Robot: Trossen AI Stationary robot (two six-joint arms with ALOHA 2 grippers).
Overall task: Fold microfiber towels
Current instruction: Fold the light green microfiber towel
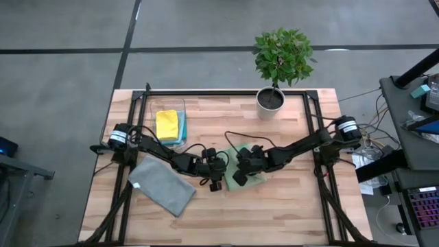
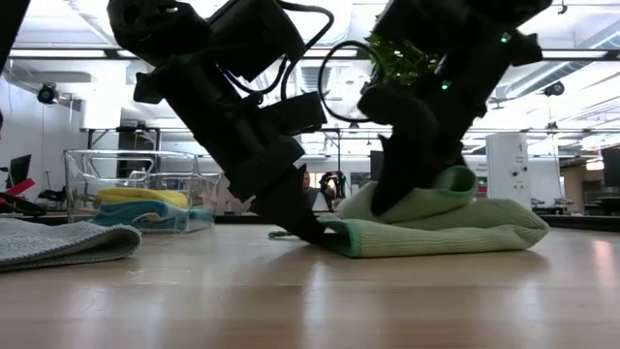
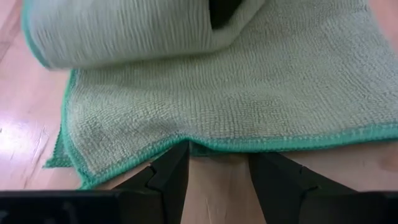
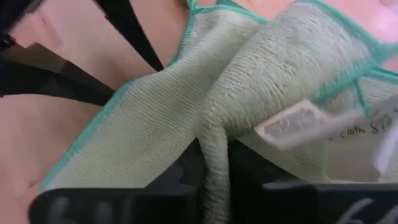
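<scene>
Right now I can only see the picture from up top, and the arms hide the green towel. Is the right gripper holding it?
Observer: Yes. The right wrist view shows the right gripper pinching a raised fold of the light green microfiber towel.
Operator: What's the other one doing?
Observer: The left gripper is open. Its fingertips sit at the towel's teal-stitched edge, with bare wooden table between them.
Operator: Does the towel have a tag?
Observer: Yes, a white tag sticks out right beside the pinched fold.
</scene>
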